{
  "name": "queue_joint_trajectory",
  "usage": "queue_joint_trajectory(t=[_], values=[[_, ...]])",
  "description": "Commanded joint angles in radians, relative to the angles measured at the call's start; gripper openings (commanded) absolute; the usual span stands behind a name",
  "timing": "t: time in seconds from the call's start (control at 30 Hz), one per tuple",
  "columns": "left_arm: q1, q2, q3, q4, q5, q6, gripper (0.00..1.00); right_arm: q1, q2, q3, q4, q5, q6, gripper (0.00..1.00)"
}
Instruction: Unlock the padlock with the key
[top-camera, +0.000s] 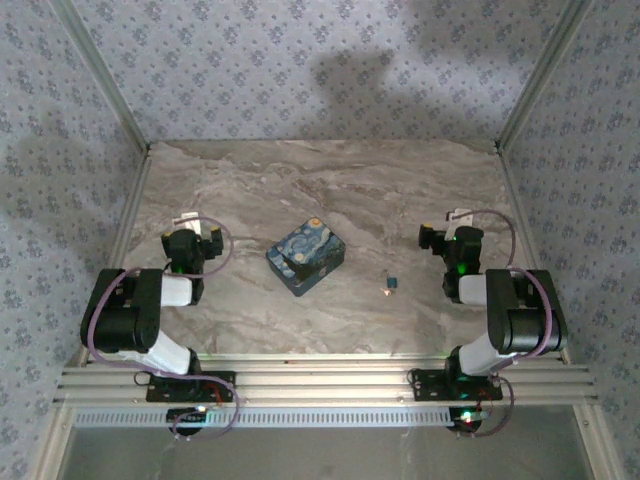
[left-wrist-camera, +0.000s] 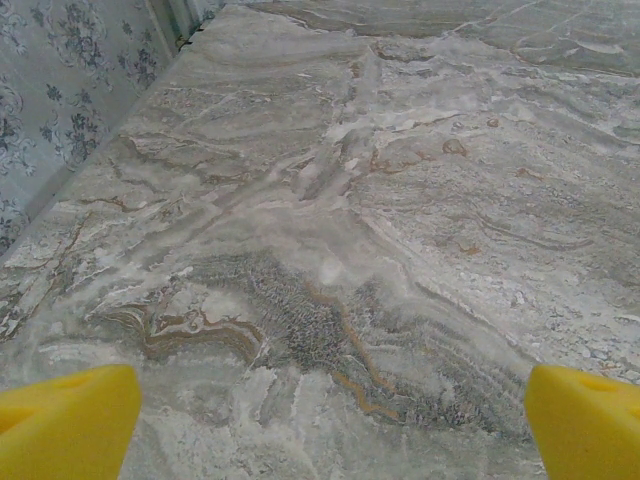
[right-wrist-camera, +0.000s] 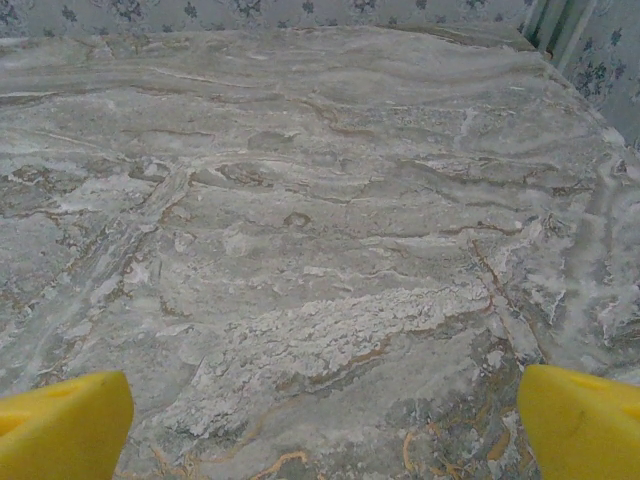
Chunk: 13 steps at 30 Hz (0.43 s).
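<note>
Marble tabletop (top-camera: 400, 190) is carrying a swirly blue box (top-camera: 306, 255) right in the middle, with a tiny padlock and key (top-camera: 391, 285) lying just to its right, not touching it. Left gripper (left-wrist-camera: 325, 425) and right gripper (right-wrist-camera: 325, 425) are both hanging spread wide, yellow fingertips (left-wrist-camera: 65, 425) pinching nothing, facing open marble. Flowery wallpaper panels (top-camera: 300, 60) are boxing everything in.

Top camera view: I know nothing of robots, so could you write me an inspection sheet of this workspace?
Surface: marble-patterned table, three items on it.
Job's things: padlock lies right of mid-table, untouched; small object, likely the key, lies just in front of it.
Clutter: patterned blue box mid-table.
Grippers: left gripper and right gripper open, empty, over bare table.
Cables: purple cables loop along both arms.
Surroundings: patterned walls, metal frame.
</note>
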Motion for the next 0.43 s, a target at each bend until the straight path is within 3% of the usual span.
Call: queue_joint_trajectory(t=[0.0, 0.4], values=[[0.005, -0.005, 0.02, 0.019, 0.021, -0.017, 0.98, 0.003, 0.002, 0.01, -0.011, 0.013, -0.02, 1.0], [0.005, -0.005, 0.02, 0.019, 0.022, -0.017, 0.98, 0.001, 0.003, 0.013, -0.016, -0.004, -0.02, 1.0]])
